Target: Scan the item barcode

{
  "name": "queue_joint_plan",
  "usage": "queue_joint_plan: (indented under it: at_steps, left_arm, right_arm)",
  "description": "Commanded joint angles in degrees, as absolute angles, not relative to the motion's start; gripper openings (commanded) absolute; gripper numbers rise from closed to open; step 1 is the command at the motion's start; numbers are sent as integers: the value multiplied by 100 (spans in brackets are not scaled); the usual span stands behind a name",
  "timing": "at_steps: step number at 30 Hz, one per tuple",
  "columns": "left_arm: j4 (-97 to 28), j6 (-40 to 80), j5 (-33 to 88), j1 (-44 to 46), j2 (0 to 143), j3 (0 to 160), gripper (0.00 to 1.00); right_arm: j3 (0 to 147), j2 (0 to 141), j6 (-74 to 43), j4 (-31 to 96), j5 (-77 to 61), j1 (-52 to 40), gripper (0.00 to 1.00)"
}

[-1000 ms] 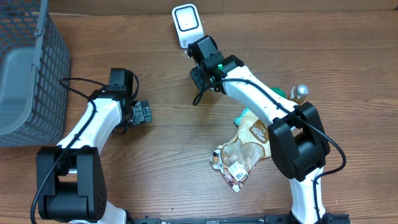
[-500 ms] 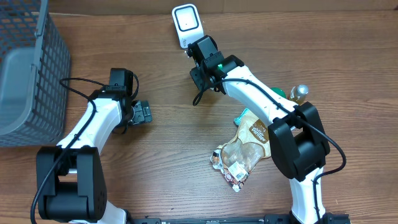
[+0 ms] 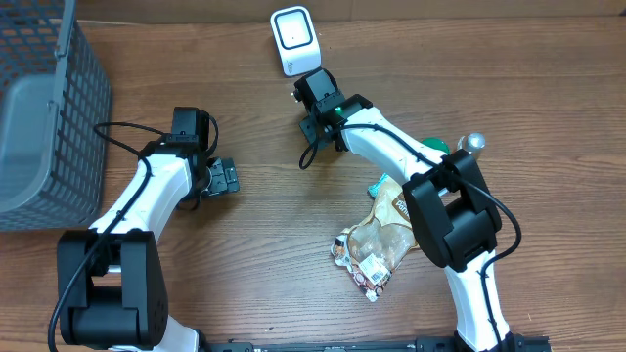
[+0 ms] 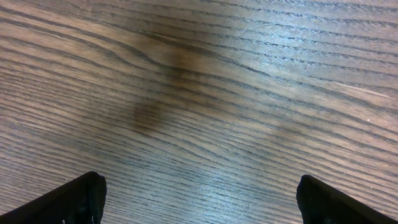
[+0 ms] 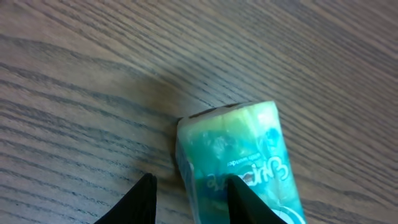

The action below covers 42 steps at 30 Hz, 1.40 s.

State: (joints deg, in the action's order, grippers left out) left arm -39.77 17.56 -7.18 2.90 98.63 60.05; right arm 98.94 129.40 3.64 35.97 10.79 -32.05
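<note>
Overhead: right gripper (image 3: 315,106) sits just below the white scanner (image 3: 294,39), nearer to it than left gripper (image 3: 221,177). Grey basket (image 3: 49,117) is far left of scanner, no item visible inside.
Left wrist: jaws spread wide, only table (image 4: 199,93).
Right wrist: jaws part-closed, over green pack (image 5: 239,155), not yet pinching it, long axis pointing fwd.

The table (image 3: 254,284) is mid-brown wood with dark, wavy grain. The basket (image 3: 88,88) is grey, its wall a fine square mesh. The scanner (image 3: 293,39) is white with a dark-rimmed pale window. The left arm (image 3: 147,196) and right arm (image 3: 391,147) are white with black joints. The packet (image 5: 249,149) is mottled teal-green and pale yellow with white script lettering. The bag (image 3: 398,207) is brown with pale print. The pouch (image 3: 377,244) shows tan through clear film, with a white label.
</note>
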Motion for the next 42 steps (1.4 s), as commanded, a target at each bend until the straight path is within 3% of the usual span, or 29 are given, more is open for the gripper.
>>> queue_joint_plan:
  at_steps: [1, 14, 16, 22, 25, 27, 37, 42]
  left_arm:
    - [-3979, 1651, -788, 303, 9826, 6080, 100]
    - [-3979, 1651, -788, 303, 9826, 6080, 100]
    - [-3979, 1651, -788, 303, 9826, 6080, 100]
    - [-3979, 1651, -788, 303, 9826, 6080, 100]
    - [-3979, 1651, -788, 303, 9826, 6080, 100]
    - [-3979, 1651, -788, 303, 9826, 6080, 99]
    - [-3979, 1651, -788, 303, 9826, 6080, 100]
    - [-3979, 1651, -788, 303, 9826, 6080, 100]
  right_arm:
    - [9856, 12934, 375, 3597, 1153, -3129, 34]
    - [9852, 13334, 379, 3780, 1153, -3076, 34]
    - [9852, 13345, 484, 3813, 1157, -3076, 25]
    - [9852, 13345, 478, 3957, 1190, -3076, 23]
    - [9852, 13345, 478, 4066, 1194, -3076, 17]
    - [9861, 13343, 480, 4086, 1194, -3076, 4]
    - [10643, 12910, 432, 5030, 884, -3061, 4]
    - [10785, 12466, -217, 5293, 154, -2952, 4]
